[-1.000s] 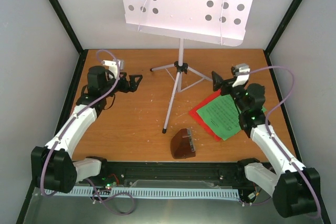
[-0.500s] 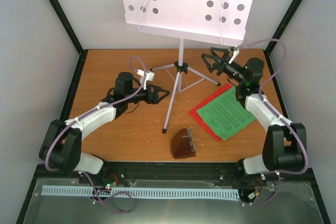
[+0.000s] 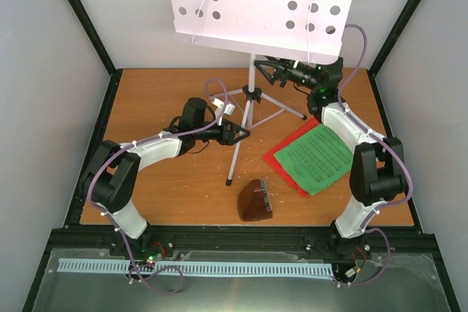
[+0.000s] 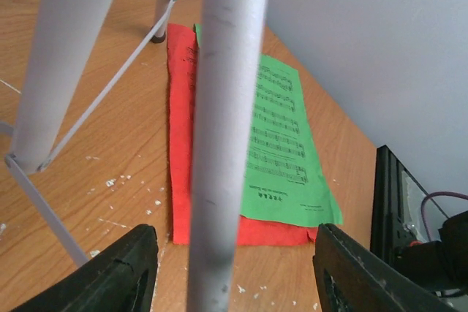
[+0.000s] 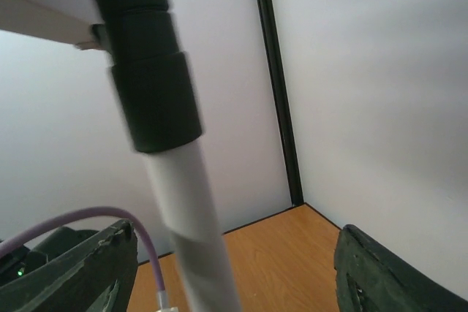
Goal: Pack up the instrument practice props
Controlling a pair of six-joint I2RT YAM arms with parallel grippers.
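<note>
The white tripod music stand (image 3: 251, 71) stands at the table's back, its perforated plate (image 3: 263, 5) overhead. My left gripper (image 3: 239, 134) is open around the stand's front leg (image 4: 223, 137), the leg between the jaws without touching. My right gripper (image 3: 269, 71) is open around the upper pole (image 5: 191, 231), just below a black collar (image 5: 146, 56). The green music sheet (image 3: 316, 158) lies on the red one (image 3: 281, 160) at right, both also in the left wrist view (image 4: 281, 144). The dark brown metronome (image 3: 254, 201) lies near the front edge.
White crumbs (image 4: 110, 180) are scattered on the wooden table (image 3: 168, 180). The stand's other legs and thin braces (image 3: 274, 104) spread over the back middle. Grey walls with black corner posts (image 3: 80, 16) close in the sides.
Both arms have swung inward to the stand. My left gripper moved right onto the front leg. My right gripper moved left and up to the pole under the plate.
</note>
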